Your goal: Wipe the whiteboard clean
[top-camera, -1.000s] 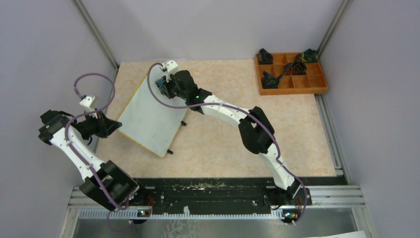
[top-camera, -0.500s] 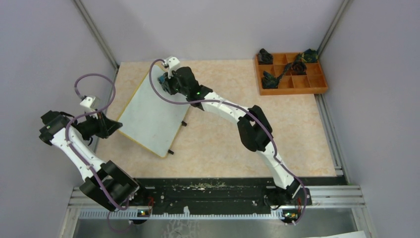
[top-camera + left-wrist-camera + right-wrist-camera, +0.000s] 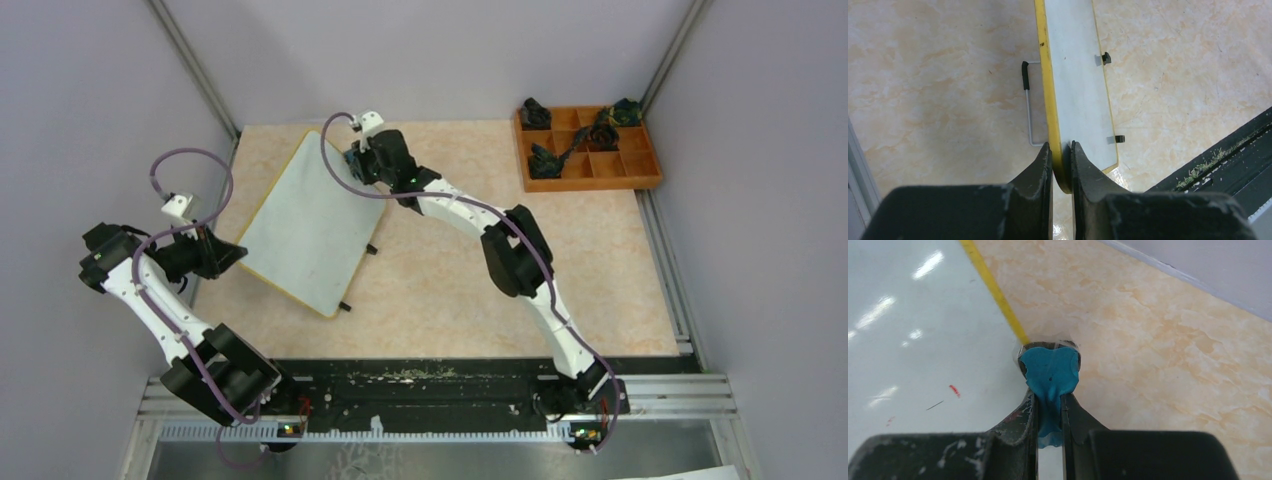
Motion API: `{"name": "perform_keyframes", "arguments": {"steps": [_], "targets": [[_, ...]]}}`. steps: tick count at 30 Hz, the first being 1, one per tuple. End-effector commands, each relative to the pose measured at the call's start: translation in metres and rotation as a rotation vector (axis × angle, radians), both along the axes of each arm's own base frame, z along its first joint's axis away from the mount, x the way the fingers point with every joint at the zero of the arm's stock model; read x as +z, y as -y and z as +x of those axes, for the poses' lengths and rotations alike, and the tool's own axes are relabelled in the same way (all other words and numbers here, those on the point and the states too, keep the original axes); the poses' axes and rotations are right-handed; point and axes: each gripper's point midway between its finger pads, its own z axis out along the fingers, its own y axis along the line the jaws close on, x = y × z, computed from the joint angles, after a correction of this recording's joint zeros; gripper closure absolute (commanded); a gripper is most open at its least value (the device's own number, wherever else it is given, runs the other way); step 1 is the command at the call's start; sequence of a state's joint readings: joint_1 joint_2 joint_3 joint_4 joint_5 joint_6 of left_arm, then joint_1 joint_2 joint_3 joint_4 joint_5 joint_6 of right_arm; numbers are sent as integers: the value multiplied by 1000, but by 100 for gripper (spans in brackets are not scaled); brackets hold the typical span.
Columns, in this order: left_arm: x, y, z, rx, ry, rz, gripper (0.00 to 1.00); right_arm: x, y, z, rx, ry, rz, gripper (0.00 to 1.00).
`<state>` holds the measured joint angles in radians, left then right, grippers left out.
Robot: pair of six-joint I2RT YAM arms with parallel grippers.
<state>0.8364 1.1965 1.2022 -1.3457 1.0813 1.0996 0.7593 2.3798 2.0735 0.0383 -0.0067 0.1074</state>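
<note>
The whiteboard [image 3: 300, 225] lies tilted at the table's left, white with a thin yellow edge and black feet. My left gripper [image 3: 232, 255] is shut on its near left edge; in the left wrist view the jaws [image 3: 1062, 152] clamp the yellow rim of the whiteboard [image 3: 1075, 90]. My right gripper [image 3: 358, 160] is at the board's far right edge, shut on a blue eraser cloth [image 3: 1050, 372]. The cloth sits at the yellow edge of the whiteboard [image 3: 913, 340]. A small red mark [image 3: 954, 390] shows on the board beside the cloth.
An orange-brown compartment tray [image 3: 620, 180] with dark parts stands at the back right. A wire stand [image 3: 1028, 105] sticks out under the board. The black rail [image 3: 430, 385] runs along the near edge. Grey walls close in on the left, back and right.
My right gripper with the blue cloth has slid rightward and slightly back across the board's far end, reaching its far right edge. The left gripper and the board have not moved.
</note>
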Motion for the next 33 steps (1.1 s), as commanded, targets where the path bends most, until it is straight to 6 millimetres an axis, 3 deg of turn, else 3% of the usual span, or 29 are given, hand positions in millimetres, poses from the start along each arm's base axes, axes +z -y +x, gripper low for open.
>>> {"name": "perform_keyframes", "arguments": {"steps": [1, 7, 10, 16, 21, 24, 28, 33], "targets": [[-22, 8, -15, -48, -92, 28, 100, 37, -45, -54, 123, 66, 53, 100], [-21, 8, -16, -50, -90, 35, 100, 52, -77, -106, 231, 96, 60, 100], [-22, 8, -16, -49, -92, 37, 100, 56, -81, -118, 231, 131, 49, 100], [-22, 9, -17, -50, -94, 38, 100, 31, -68, -83, 143, 106, 5, 100], [-22, 9, -17, -48, -93, 42, 100, 3, -37, -38, 58, 33, 5, 100], [-22, 8, -17, -47, -97, 43, 100, -5, -20, -23, 33, 7, 13, 100], [-21, 7, -16, -45, -96, 38, 100, -1, -20, -30, 60, 3, 31, 100], [-19, 7, -15, -43, -92, 45, 100, 11, -44, -61, 127, 35, 33, 100]]}}
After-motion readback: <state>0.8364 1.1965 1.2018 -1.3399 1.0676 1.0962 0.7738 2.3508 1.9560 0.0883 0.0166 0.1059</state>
